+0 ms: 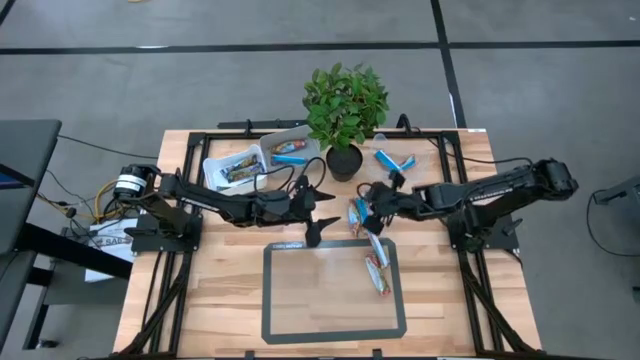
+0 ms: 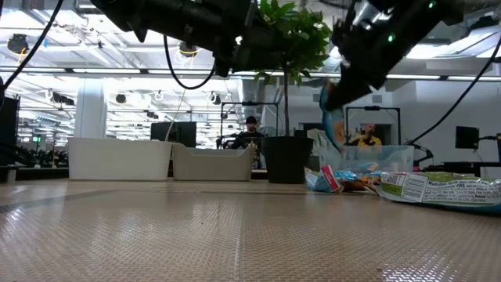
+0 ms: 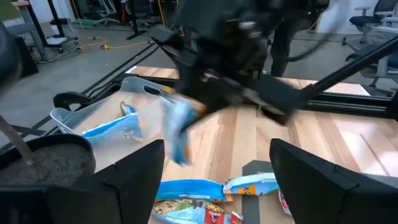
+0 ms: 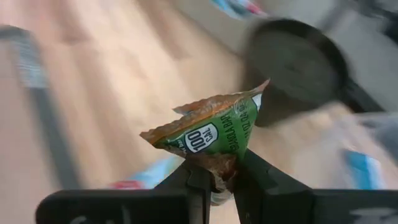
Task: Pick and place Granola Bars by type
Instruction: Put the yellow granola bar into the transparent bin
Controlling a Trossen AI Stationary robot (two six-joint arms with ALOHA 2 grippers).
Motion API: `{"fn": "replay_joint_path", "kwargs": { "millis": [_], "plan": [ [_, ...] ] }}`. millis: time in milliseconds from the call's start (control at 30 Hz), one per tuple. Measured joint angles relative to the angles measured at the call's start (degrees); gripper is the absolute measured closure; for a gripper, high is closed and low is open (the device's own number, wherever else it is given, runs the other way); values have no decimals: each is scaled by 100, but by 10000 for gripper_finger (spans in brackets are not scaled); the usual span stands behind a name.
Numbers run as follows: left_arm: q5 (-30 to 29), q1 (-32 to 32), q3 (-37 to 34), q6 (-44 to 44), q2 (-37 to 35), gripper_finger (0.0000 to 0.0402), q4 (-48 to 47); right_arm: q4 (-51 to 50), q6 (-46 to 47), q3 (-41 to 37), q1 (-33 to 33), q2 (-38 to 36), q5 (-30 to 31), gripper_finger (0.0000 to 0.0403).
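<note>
1. Right gripper: fingers pinched on one granola bar, green-and-brown wrapper, held up clear of the table. In the high view this gripper sits near the table's middle, just beside the potted plant's pot.
2. Left gripper: fingers spread wide, nothing between them. In the high view it lies left of the right gripper, at the top edge of the taped rectangle.
3. Loose bars on the table: a small cluster under and beside the right gripper; the low view shows them as a heap of wrappers, blue-and-white with some red.
4. Bars inside the taped rectangle: two or so along its right side.
5. Blue bars: lying right of the plant, near the table's back edge.
6. Two opaque tubs: back left of the plant, side by side; the left one holds brownish bars, the right one a blue bar.
7. Potted plant: leafy, in a dark pot, at the back centre of the wooden table.
</note>
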Motion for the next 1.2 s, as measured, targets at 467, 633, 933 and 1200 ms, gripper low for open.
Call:
{"fn": "replay_joint_path", "kwargs": {
  "millis": [467,633,933,1200],
  "plan": [
    [-2,-109,0,-89,0,120,-186,-562,116,0,-1169,0,1278,365],
    [-2,-109,0,-93,0,120,-200,-560,98,0,-1546,0,1509,365],
    [-4,-109,0,-102,0,120,-273,-422,84,0,-2018,0,1492,365],
    [-4,-109,0,-144,0,120,-271,120,-127,4,-2103,-224,1470,365]
  ]
}}
